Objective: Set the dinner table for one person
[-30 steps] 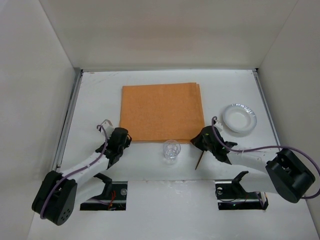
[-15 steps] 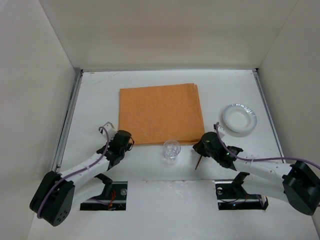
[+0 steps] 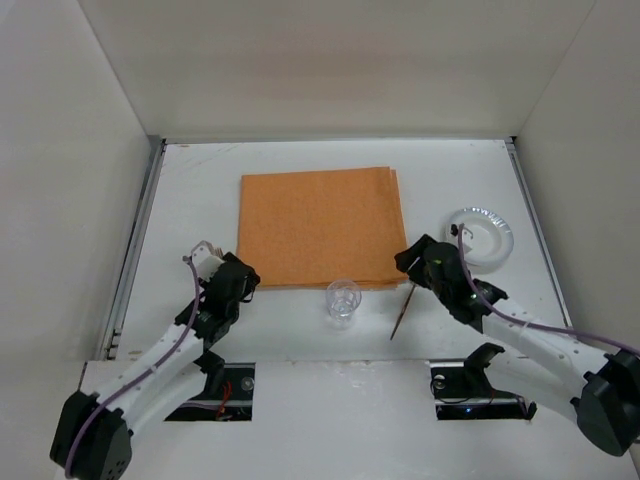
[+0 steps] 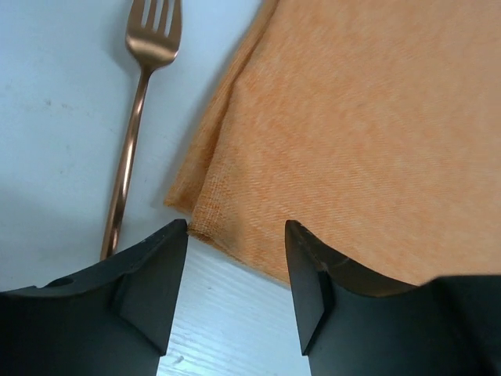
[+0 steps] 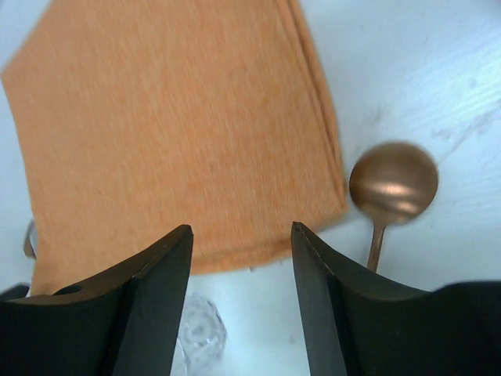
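Note:
The orange placemat (image 3: 322, 226) lies flat on the white dinner table (image 3: 195, 190). My left gripper (image 3: 243, 272) hovers open at the mat's near left corner, nothing between its fingers. In the left wrist view that gripper (image 4: 235, 235) frames the mat's corner (image 4: 352, 133), with a copper fork (image 4: 133, 133) lying just left of it. My right gripper (image 3: 413, 262) stands open at the near right corner. The right wrist view shows it (image 5: 241, 231) above the mat's edge (image 5: 180, 133), beside a copper spoon (image 5: 393, 184).
A clear glass (image 3: 342, 299) stands just in front of the mat's near edge, between the two grippers. The spoon (image 3: 403, 312) lies to its right. A white bowl (image 3: 479, 236) sits right of the mat. Metal rails (image 3: 135, 240) run along the table's sides.
Both grippers were shut on the mat's near corners, dragged it slightly, and have now opened and let it go. The right gripper has moved forward and a little right.

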Available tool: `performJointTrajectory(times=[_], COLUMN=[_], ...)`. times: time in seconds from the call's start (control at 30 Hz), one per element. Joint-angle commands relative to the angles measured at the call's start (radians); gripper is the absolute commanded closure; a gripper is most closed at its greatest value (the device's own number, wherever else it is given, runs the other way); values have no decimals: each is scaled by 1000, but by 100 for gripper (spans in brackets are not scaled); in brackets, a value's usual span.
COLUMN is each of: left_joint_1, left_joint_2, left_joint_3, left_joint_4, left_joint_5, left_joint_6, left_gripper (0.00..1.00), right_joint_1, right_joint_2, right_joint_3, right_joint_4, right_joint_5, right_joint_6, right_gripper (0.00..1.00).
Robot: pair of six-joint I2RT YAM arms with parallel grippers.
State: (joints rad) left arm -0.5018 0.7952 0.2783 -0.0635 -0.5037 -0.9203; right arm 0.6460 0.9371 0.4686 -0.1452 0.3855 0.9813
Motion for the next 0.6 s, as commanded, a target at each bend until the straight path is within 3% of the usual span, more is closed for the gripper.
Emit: performJointTrajectory(times=[0.0, 0.13, 0.27, 0.33, 0.57], left_joint_1=[4, 7, -28, -42, 24], left_joint_2=[-135, -174, -73, -60, -325], left_joint_3=[-7, 21, 36, 33, -25], left_joint_4=[-41, 32, 216, 231, -10], left_joint_5=[-30, -19, -4, -15, -59], left_joint_6=[43, 67, 112, 126, 110], left_gripper=[49, 51, 55, 56, 55], right_joint_1=[-64, -182, -372, -471, -708], right_joint_2=[-30, -92, -156, -181, -230], right_joint_3=[56, 30, -25, -51, -119], right_joint_4=[39, 47, 13, -2, -31], right_joint_5=[36, 32, 21, 7, -13], right_joint_6=[-67, -40, 14, 26, 17], right_gripper=[37, 28, 28, 28, 28])
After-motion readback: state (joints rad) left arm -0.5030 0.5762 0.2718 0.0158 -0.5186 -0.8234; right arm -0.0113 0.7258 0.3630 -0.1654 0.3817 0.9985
